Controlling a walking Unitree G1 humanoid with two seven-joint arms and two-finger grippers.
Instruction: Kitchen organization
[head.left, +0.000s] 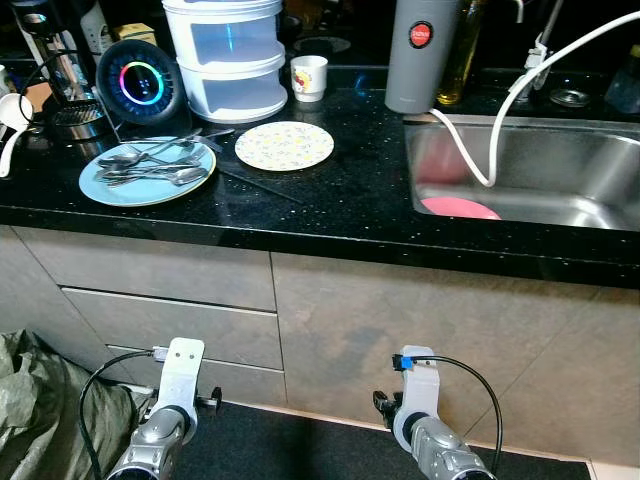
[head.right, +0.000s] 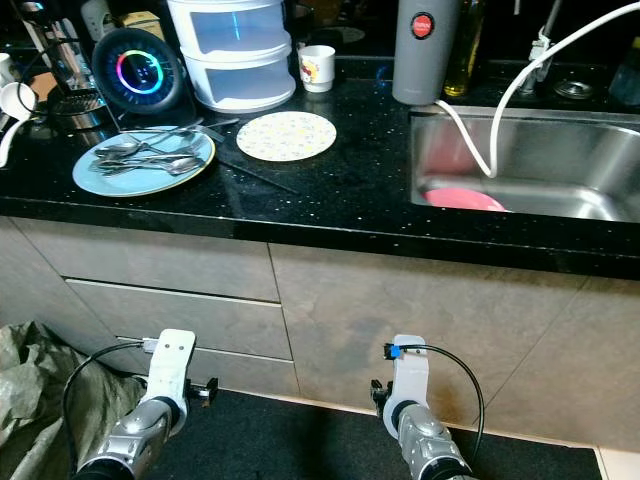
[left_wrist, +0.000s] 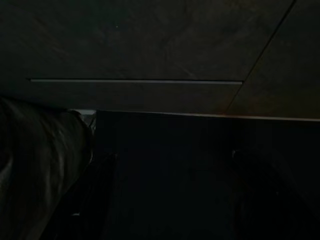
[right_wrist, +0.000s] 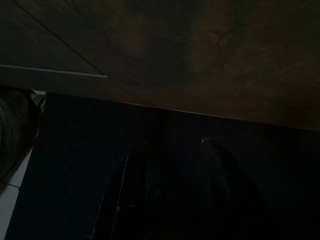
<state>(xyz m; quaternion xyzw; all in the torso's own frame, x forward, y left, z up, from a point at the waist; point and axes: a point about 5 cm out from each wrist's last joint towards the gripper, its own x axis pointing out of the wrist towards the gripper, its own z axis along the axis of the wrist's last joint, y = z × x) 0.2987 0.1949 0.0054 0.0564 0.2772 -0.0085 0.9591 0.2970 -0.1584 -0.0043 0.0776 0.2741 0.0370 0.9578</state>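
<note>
Both arms are moving by the cabinet; whether the left end effector (left_wrist: 170, 200) or right end effector (right_wrist: 170, 195) is spread, I cannot tell. On the table's left, loose spoons (head.left: 150, 165) are lying across a blue plate (head.left: 100, 190), long axes running left-right. Lifting that plate carelessly is likely to spill them.

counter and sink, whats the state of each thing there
blue plate: flat on counter, cutlery piled on it
patterned plate: flat, bare
cup: upright
grey flask: upright, lid on
pink dish: lying in sink
white hose: dangling into sink
speaker: ring lit
drawers: shut
</note>
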